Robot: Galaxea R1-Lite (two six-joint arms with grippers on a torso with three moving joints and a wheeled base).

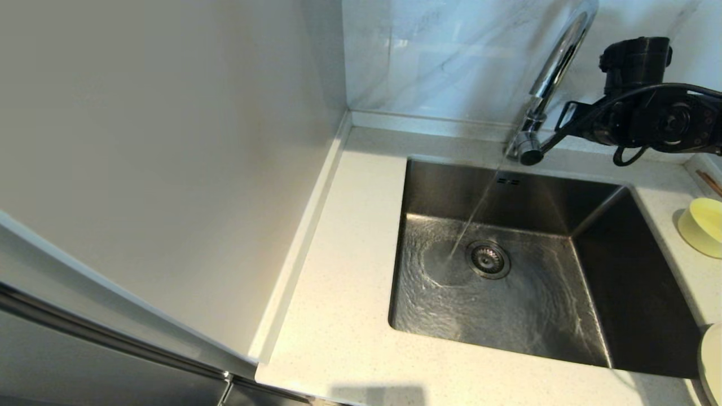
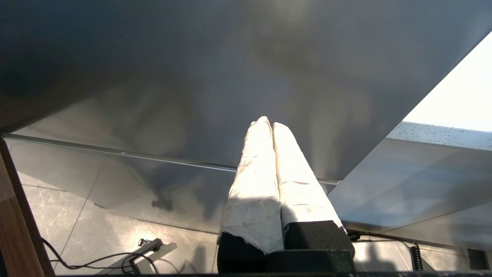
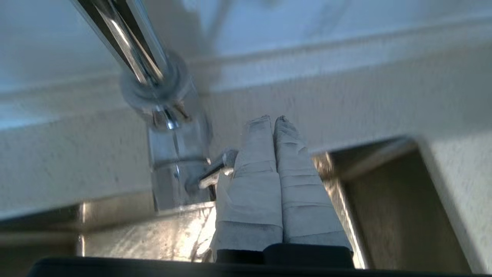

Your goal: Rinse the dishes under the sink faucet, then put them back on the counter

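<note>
From the head view you see the whole basin: the sink faucet [image 1: 555,67] arches up at the back edge of the worktop [image 1: 344,293], and a thin stream of water [image 1: 476,211] falls at a slant onto the steel floor of the sink [image 1: 637,316], landing just beside the drain strainer [image 1: 488,259] and spreading in ripples. Your right claw [image 1: 569,121] reaches in from the right side, level with the tap's base, its tips close to the lever there.

The right wrist view gives you what the head camera cannot: the right claw [image 3: 273,127] has its two taped fingers [image 3: 253,169] pressed together, closed on nothing. They lie right beside the thin side lever [image 3: 215,171] that juts from the chrome body, probably touching it, though the blur leaves that uncertain. The gooseneck is bright and mirror-like, with a round base seated on the speckled stone.

The dishes show only in the head view, all on the worktop right of the sink. The small pale-yellow bowl [image 1: 704,225] sits tilted near the right edge, the brown chopsticks [image 1: 711,183] lie behind it towards the back corner, and a sliver of the cream plate [image 1: 712,363] peeks in at the front right. All three are well apart from the water.

Only the left wrist view shows your left claw [image 2: 272,125]: closed, empty, parked low beside a grey cabinet panel [image 2: 192,77] above a tiled floor [image 2: 96,231].
</note>
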